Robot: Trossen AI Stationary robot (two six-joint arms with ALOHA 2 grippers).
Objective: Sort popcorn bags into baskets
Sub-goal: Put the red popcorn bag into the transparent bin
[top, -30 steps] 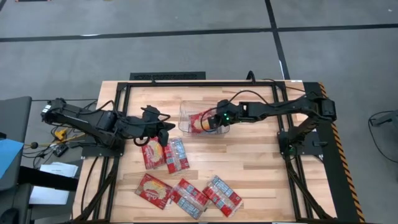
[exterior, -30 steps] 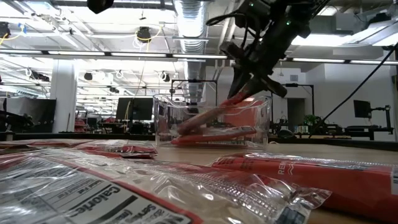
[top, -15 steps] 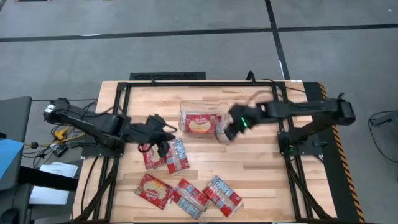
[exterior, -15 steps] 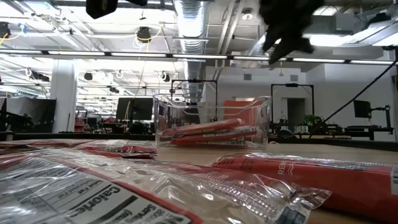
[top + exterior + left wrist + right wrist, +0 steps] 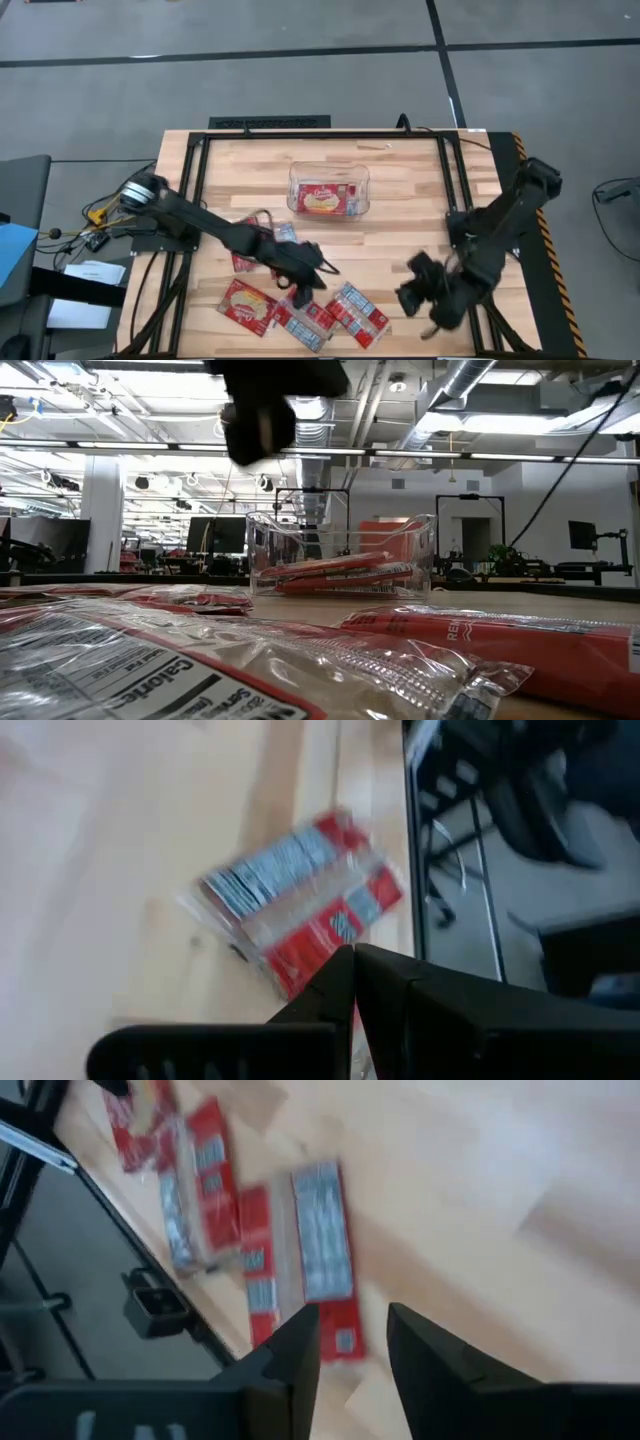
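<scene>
The right pincer [image 5: 412, 296], empty and part open, has swung from the clear bin [image 5: 329, 190] toward the loose bags; the shut left pincer [image 5: 303, 281] has reached the front packets [image 5: 357, 314]

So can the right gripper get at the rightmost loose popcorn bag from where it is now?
Probably yes. The right gripper, jaws open and empty, hangs just beside that popcorn bag with bare table between them. The left gripper is shut over the neighbouring bags, close enough to crowd it.
</scene>
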